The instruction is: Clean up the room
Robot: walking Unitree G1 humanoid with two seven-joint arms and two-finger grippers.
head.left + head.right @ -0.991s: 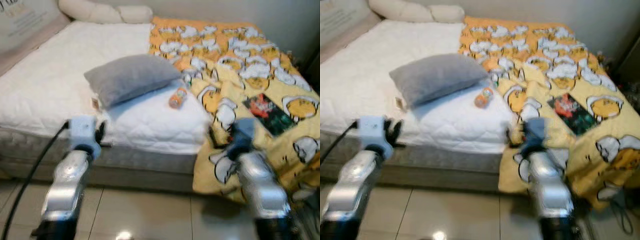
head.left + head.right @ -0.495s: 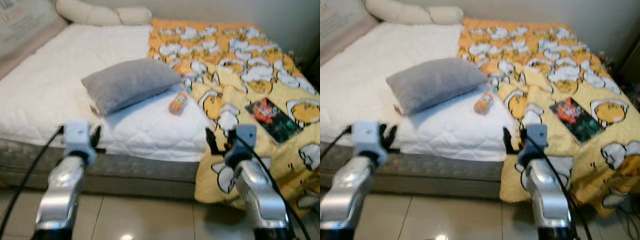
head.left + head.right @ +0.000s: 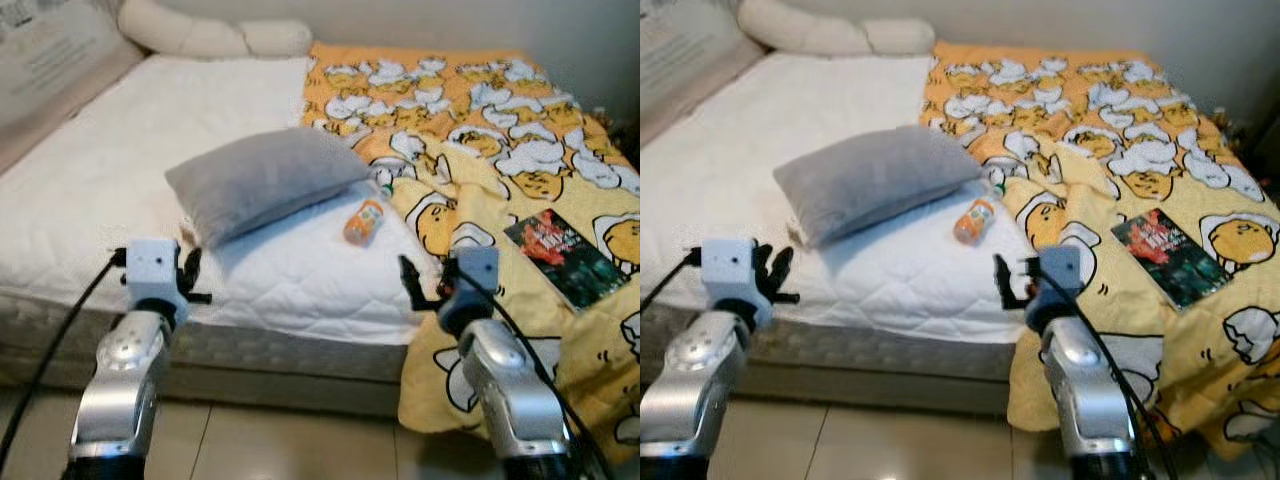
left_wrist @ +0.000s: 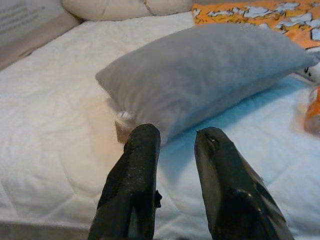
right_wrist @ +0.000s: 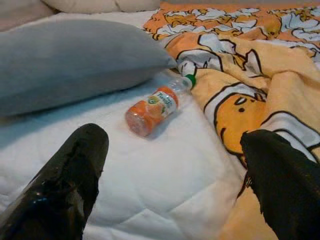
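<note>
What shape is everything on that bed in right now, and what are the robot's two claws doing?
Grey pillow: lying flat on the white mattress.
Orange bottle: on its side, cap on, beside the pillow.
Yellow blanket: rumpled, hanging over the bed edge.
Book: closed, lying on the blanket.
Left gripper: open, empty, facing the pillow.
Right gripper: wide open, empty, facing the bottle.

Bottle label partly legible, looks like Tropicana; book (image 3: 1170, 256) cover too blurred.
</note>
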